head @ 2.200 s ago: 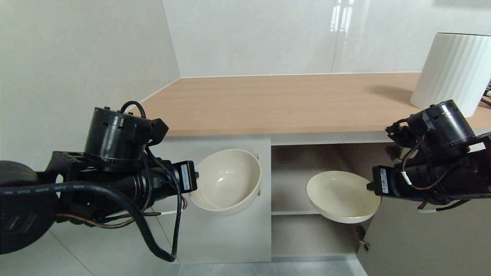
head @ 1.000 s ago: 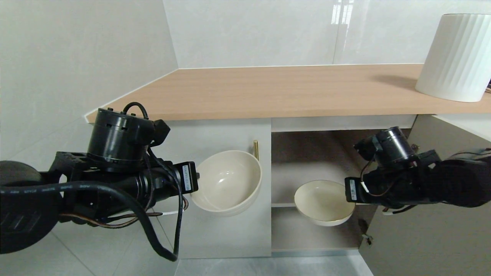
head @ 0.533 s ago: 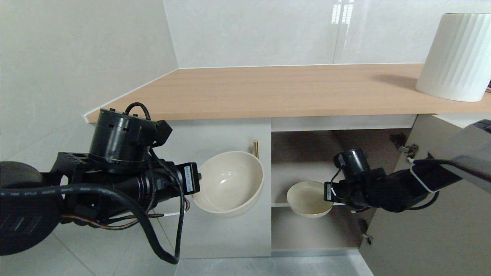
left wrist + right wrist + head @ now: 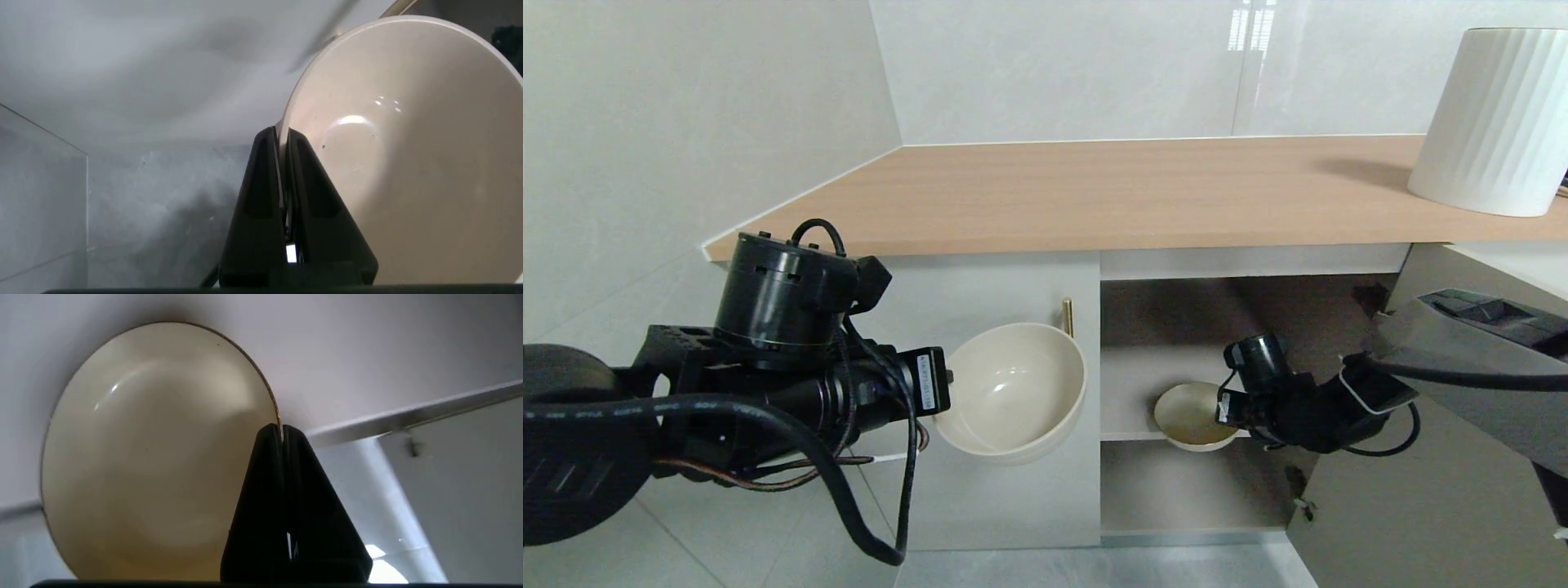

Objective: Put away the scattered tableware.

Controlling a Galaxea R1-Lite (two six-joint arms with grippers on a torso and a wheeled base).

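My left gripper (image 4: 943, 390) is shut on the rim of a deep cream bowl (image 4: 1013, 396), held in front of the closed left cabinet door. In the left wrist view the fingers (image 4: 282, 171) pinch the bowl (image 4: 400, 155) at its edge. My right gripper (image 4: 1223, 408) is shut on the rim of a shallow cream plate (image 4: 1188, 415) with a thin gold edge, inside the open cabinet just above its shelf (image 4: 1131, 435). The right wrist view shows the plate (image 4: 155, 449) clamped between the fingers (image 4: 282, 457).
A wooden countertop (image 4: 1111, 196) runs above the cabinet. A white ribbed container (image 4: 1494, 122) stands on it at the right. The right cabinet door (image 4: 1421, 490) stands open beside my right arm. A gold handle (image 4: 1067, 317) sits on the closed left door.
The head view shifted at first. My right arm has carried the plate deeper into the open cabinet, down toward the shelf. The left arm and its bowl have barely moved.
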